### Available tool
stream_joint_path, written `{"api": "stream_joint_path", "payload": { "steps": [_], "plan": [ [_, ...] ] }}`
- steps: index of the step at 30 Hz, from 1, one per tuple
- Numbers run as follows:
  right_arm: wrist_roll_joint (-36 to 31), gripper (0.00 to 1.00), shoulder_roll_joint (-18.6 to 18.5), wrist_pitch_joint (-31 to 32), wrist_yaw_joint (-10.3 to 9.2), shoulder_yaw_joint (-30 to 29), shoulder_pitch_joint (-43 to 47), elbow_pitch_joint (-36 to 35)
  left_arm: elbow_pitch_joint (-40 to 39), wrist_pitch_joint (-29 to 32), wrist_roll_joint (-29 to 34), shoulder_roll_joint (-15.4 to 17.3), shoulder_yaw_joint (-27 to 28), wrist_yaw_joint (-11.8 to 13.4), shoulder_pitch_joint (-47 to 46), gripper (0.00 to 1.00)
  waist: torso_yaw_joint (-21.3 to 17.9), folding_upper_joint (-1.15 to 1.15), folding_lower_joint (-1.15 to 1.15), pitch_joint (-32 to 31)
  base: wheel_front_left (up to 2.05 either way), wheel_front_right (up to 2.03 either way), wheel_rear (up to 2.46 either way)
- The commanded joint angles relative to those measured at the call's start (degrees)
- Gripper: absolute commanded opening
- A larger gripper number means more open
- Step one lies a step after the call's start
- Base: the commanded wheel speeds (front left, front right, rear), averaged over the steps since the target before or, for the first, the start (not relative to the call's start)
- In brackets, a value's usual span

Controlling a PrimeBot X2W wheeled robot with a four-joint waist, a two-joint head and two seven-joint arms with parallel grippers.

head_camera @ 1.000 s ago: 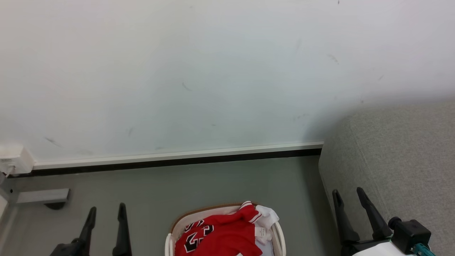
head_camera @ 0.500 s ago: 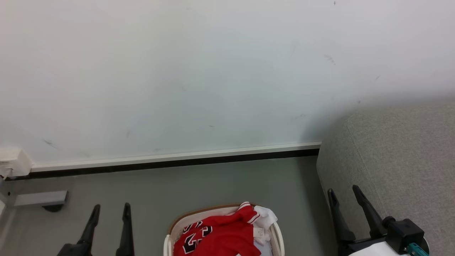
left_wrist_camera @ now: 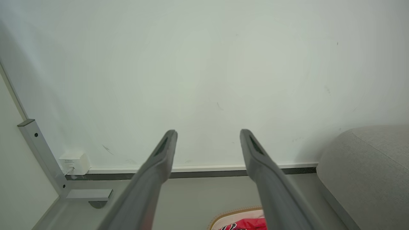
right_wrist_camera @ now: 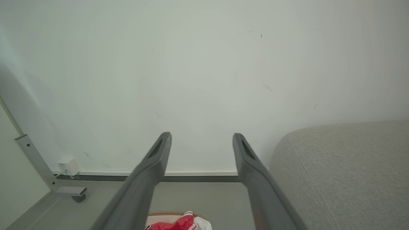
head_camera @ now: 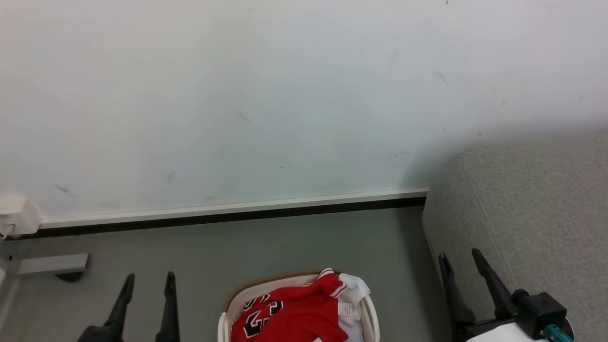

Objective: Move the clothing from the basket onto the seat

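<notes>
- A red jersey point(head_camera: 294, 318) lay crumpled in a basket point(head_camera: 223, 325) at 6 o'clock of the head view. It was heaped about level with the rim.
- Black-and-white numerals faced up at 9 o'clock of the heap. Striped trim and a white fold sat at 1 o'clock of it.
- The jersey looked light, soft and limp. It would probably sag and trail when lifted, and it did not look fragile.
- Its smooth sports knit seemed likely to slip between hard fingers, so a thick pinch would serve better than a thin one.
- The best hold appeared to be the raised red ridge near the striped trim, clear of the pale lining point(head_camera: 354, 330) beneath.
- The basket was oval, of hard cream plastic with a brown rim. It looked light enough to lift with the cloth if the cloth snagged.
- A sofa point(head_camera: 532, 209) filled 3 to 5 o'clock. It was grey woven fabric with a rounded corner, near the basket with bare floor point(head_camera: 285, 242) between.
- The left pincer point(head_camera: 150, 275) stood at 7 o'clock, its long dark tapered fingers spread wide with nothing between them.
- The right pincer point(head_camera: 460, 254) stood at 5 o'clock before the sofa's side, equally wide and empty.
- Neither pincer touched the basket.
- The floor was smooth and grey-green. The wall point(head_camera: 285, 95) was pale, matte and faintly scuffed, with a white skirting point(head_camera: 237, 208) above a dark strip.
</notes>
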Motion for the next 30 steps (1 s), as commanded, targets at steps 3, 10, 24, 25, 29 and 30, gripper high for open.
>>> {"api": "stream_joint_path", "payload": {
  "steps": [3, 10, 24, 25, 29, 30],
  "plan": [
    [0.44, 1.0, 0.0, -0.19, -0.12, 0.04, -0.67, 0.26, 0.04, -0.04, 0.04, 0.17, 0.21, -0.1, 0.09, 1.0, -0.2, 0.0, 0.0, 0.17, 0.0, 0.0, 0.0],
    [-0.3, 1.0, -0.58, -0.19, -0.12, -0.42, -2.3, -0.45, -0.33, -0.04, -0.03, 0.17, 0.42, -1.04, -1.19, 1.0, -2.35, 0.0, 0.0, 2.4, 0.0, 0.0, 0.0],
    [-1.6, 1.0, -1.08, -0.09, -0.12, -2.11, -8.14, -8.73, 2.27, -0.03, -1.15, 2.19, 0.59, -4.91, -11.76, 1.0, -6.83, 0.0, 0.0, 17.66, 0.0, 0.0, 0.0],
    [-1.62, 1.0, -0.92, -0.09, -0.12, -2.49, -8.57, -9.22, 2.84, -0.03, -1.25, 2.63, 0.21, -5.15, -12.91, 1.0, -7.0, 0.0, 0.0, 18.76, 0.0, 0.0, 0.0],
    [-1.93, 1.0, -0.35, -0.09, -0.12, -4.02, -10.34, -11.31, 6.62, -0.03, -2.09, 4.26, -1.11, -6.01, -16.86, 1.0, -7.73, 0.0, 0.0, 23.14, 0.0, 0.0, 0.0],
    [-1.95, 1.0, -0.23, -0.09, -0.12, -4.46, -10.64, -11.74, 8.07, -0.03, -2.53, 4.73, -1.53, -6.11, -17.83, 1.0, -7.9, 0.0, 0.0, 24.24, 0.0, 0.0, 0.0]
  ]
}}
